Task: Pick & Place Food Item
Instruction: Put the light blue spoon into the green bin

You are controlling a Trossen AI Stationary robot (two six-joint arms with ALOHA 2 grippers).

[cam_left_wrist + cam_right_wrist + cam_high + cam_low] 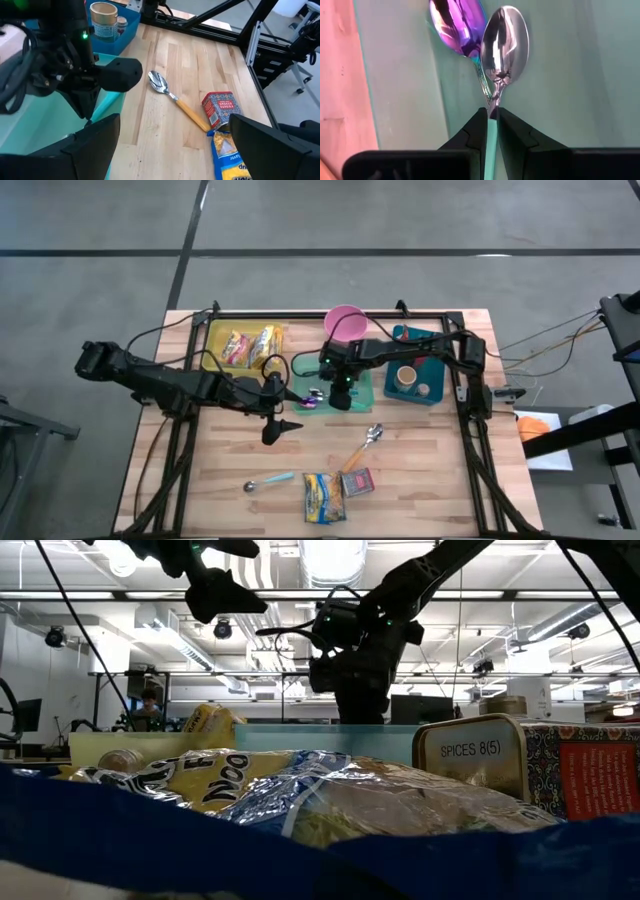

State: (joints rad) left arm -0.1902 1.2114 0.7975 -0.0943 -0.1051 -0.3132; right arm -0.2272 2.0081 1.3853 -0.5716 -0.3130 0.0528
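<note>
A yellow noodle packet [322, 498] and a small spice box [357, 481] lie flat on the wooden table near its front edge. More snack packets [250, 345] lie in the yellow tray [214, 330] at the far left. My right gripper [491, 112] is over the teal tray [362, 388], shut on a silver spoon [504, 40] with a teal handle. A purple spoon [457, 25] lies in that tray beside it. My left gripper [280, 425] hovers open over the table's middle, holding nothing. My right gripper pinches the spoon's teal handle [491, 131] between its two fingers, just behind the neck. The fingers slant steeply down from above and lie along the handle. The bowl points away from the fingers over the tray; whether it rests on the tray I cannot tell.
A pink bowl [345, 320] stands at the far edge. A blue bin [432, 392] at the far right holds a cup [406, 377]. A yellow-handled spoon [365, 445] and a blue-handled spoon [268, 482] lie on the table. A metal frame edges the table.
</note>
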